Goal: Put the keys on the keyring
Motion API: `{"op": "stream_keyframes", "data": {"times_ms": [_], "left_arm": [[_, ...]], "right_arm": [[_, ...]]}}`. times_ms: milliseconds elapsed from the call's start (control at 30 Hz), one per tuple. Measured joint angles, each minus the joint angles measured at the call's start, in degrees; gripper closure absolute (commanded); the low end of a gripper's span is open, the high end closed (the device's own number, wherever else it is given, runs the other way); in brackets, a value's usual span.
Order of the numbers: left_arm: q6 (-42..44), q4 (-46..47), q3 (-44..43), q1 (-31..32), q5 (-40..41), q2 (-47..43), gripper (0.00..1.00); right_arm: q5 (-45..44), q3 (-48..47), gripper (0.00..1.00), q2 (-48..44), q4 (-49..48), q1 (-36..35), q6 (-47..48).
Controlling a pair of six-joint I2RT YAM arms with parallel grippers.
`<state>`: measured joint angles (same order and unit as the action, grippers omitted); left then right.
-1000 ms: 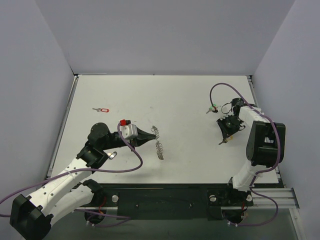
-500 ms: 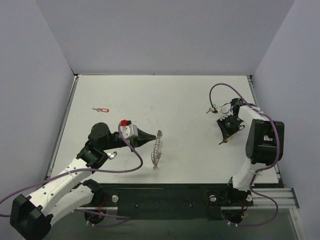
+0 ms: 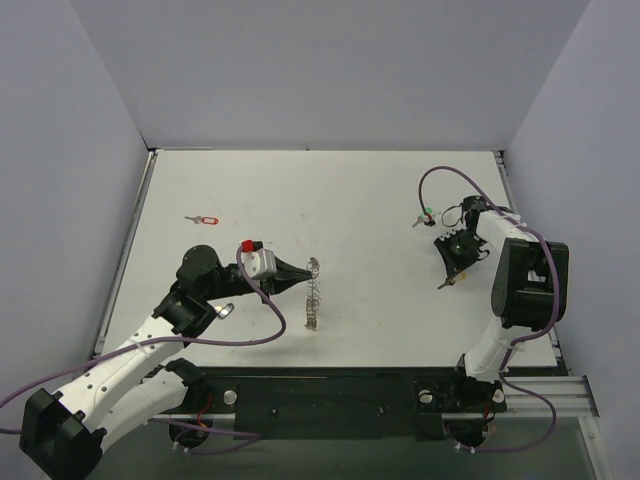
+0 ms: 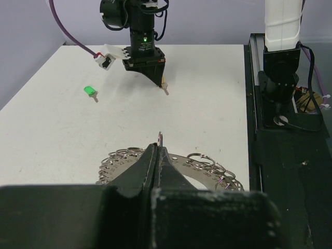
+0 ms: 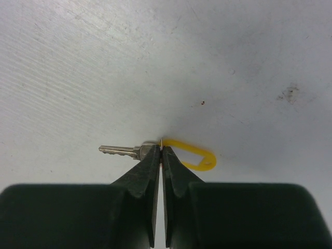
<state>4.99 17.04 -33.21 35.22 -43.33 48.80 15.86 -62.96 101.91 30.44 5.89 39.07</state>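
The keyring [image 3: 313,294] is held by the left gripper [image 3: 301,272] a little left of centre, in the near half of the white table [image 3: 360,190]. From above it is seen almost edge-on — a thin, lacy silver strip running from the fingertips toward the near edge — so it is tilted steeply rather than laid flat. Whether its lower end touches the surface cannot be told. In the left wrist view the black fingers [image 4: 150,161] are pressed together on the hoop's rim. One small ring stands up just above their tips, and the wavy rim of small loops is spread out on both sides beneath them.

The right gripper [image 3: 449,272] is set tip-down near the right side of the table, well apart from the keyring. Its jaws are closed, and the yellow key [image 5: 189,155] is pinched between the tips at the neck, where the silver blade meets the yellow plastic head. In the right wrist view the blade is pointed left and the head right, and the key is seen lying against the table surface.

The green key [image 3: 427,213] is lying loose just beyond the right gripper, on the side away from the arms, touched by nothing. The red key [image 3: 206,219] is lying by itself in the left part of the table — well apart from both grippers. Both are lying apart from the keyring.
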Motion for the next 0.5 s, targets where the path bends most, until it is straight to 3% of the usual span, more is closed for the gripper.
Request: {"op": "stream_keyframes", "data": {"times_ms": [267, 500], "left_arm": [[0.0, -0.2, 0.0, 0.0, 0.0, 0.0, 1.0], [0.2, -0.1, 0.0, 0.0, 0.0, 0.0, 1.0]], "right_arm": [[0.7, -0.4, 1.0, 0.0, 0.9, 0.0, 0.1], [7.9, -0.6, 1.0, -5.1, 5.2, 0.0, 3.5]]}}
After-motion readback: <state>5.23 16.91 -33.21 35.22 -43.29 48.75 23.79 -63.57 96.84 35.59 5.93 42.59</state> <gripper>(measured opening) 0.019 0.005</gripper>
